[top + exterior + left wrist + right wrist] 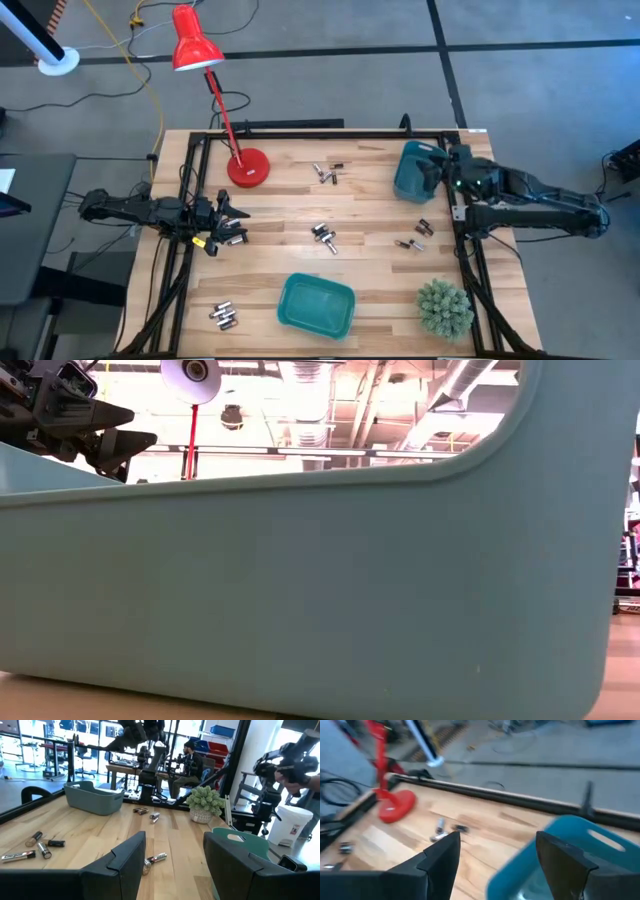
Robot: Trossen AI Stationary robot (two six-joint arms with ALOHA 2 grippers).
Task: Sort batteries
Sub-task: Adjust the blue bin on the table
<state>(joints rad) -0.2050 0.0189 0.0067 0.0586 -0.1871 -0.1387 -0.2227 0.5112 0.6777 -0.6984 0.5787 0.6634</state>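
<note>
Batteries (324, 236) are small cylindrical cells, silvery or dark with metal ends, scattered in loose clusters over the wooden table (300, 200): one near the red lamp (247, 167), one mid-table, one at the right side, one at the near-left corner (223, 316). None sit in a gripper. Left gripper (232, 225) hovers at the left edge, fingers spread, empty. Right gripper (432, 172) has its fingers parted at the far-right teal bin (408, 180). Second teal bin (316, 305) sits at the front, potted plant (443, 308) beside it. A seated person (189, 760) shows in the workshop behind.
</note>
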